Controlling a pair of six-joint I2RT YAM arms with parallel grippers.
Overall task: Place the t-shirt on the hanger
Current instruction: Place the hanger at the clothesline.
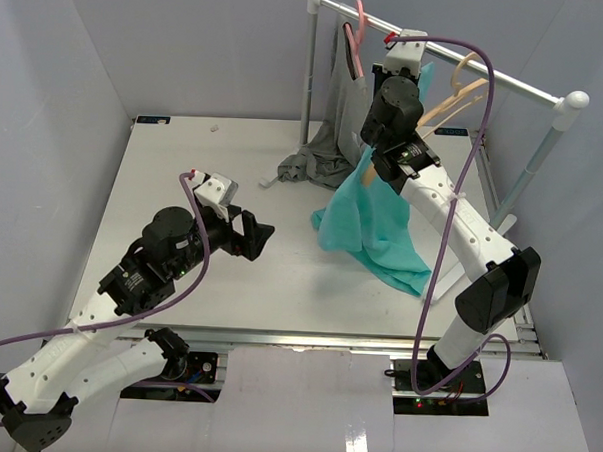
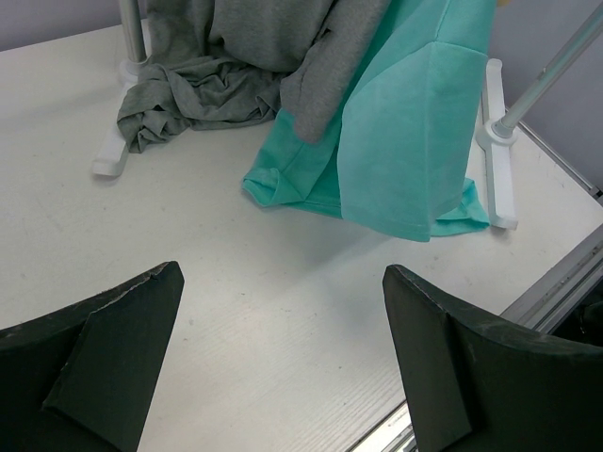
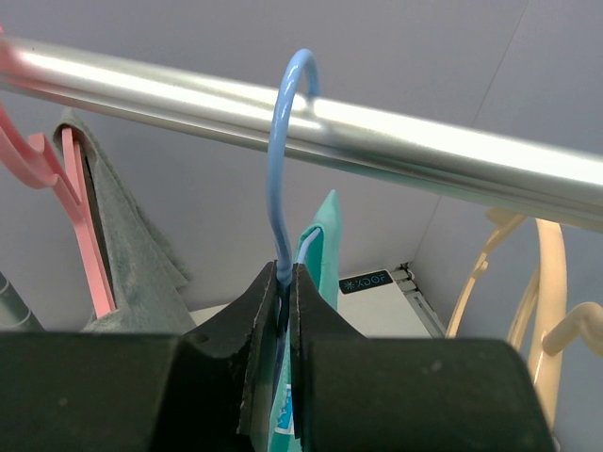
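- Top external view: the right gripper (image 1: pixel 402 52) is raised to the clothes rail (image 1: pixel 488 76) above the tabletop's far right corner. Whether its jaws are together cannot be told from this view.
- The teal t-shirt (image 1: pixel 377 224) hangs from just below that gripper. Its lower folds reach the tabletop (image 1: pixel 184 171) near the right edge.
- A grey garment (image 1: pixel 331 117) hangs beside the t-shirt on a pink hanger (image 1: pixel 358 33) and pools on the tabletop near the far edge. A tan wooden hanger (image 1: pixel 457 93) hangs on the rail to the right.
- The left gripper (image 1: pixel 256 234) is held well above the left half of the tabletop, jaws spread wide and holding nothing.
- Left wrist view: the two dark fingers (image 2: pixel 113 367) stand far apart over bare tabletop. Beyond them the t-shirt's hem lies against the grey garment.
- Right wrist view: the fingers (image 3: pixel 311 320) are pinched tight on the stem of the light-blue wire hanger (image 3: pixel 283 122). Its hook arches across the rail, with teal cloth just behind the fingers.
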